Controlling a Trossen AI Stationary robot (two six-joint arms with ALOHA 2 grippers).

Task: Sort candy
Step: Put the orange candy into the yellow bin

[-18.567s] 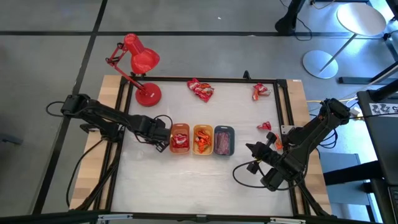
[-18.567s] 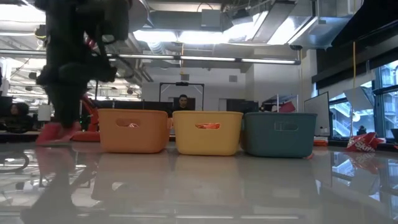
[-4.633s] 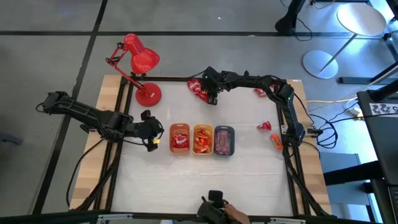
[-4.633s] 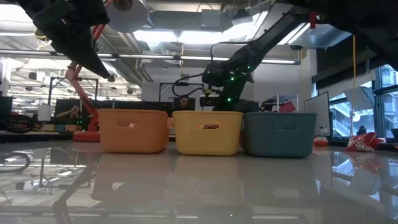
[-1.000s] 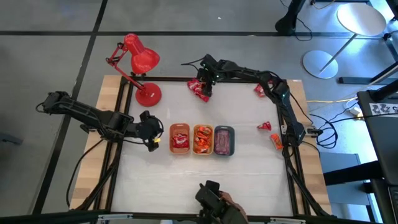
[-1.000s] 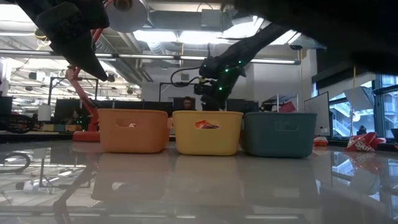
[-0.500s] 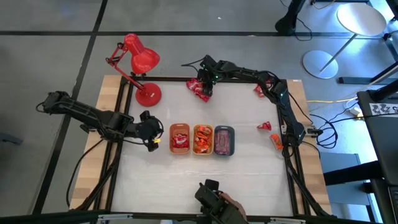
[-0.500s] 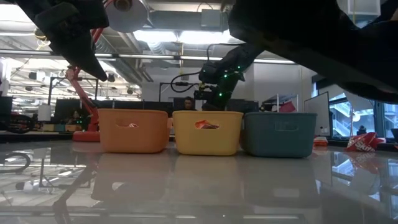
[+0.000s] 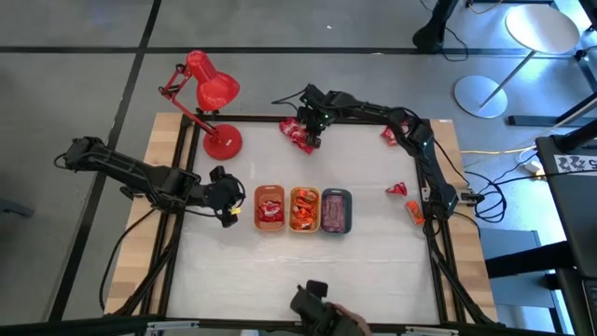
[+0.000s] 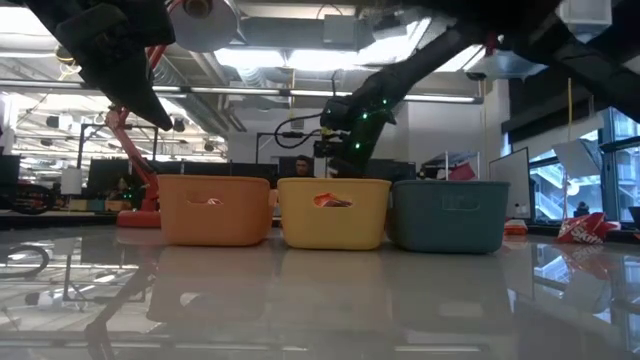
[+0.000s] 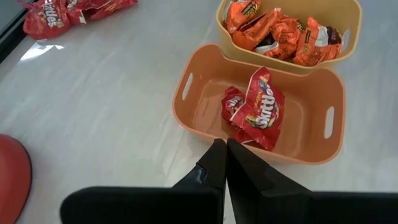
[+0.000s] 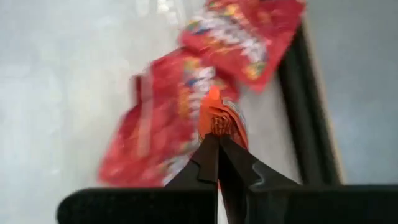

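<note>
an orange-wrapped candy (image 12: 214, 118) is being pinched between the closed fingers of the right hand (image 9: 311, 128), over the red pile (image 9: 300, 134) at the counter's (image 9: 373, 271) far edge. the left hand (image 9: 235, 211) is being kept shut and empty beside the orange tray (image 9: 269, 207).

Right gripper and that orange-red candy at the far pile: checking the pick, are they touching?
Touching. The right wrist view shows the right gripper with its jaws shut on the orange-red candy, pinching its wrapper above the red candy pile.
</note>
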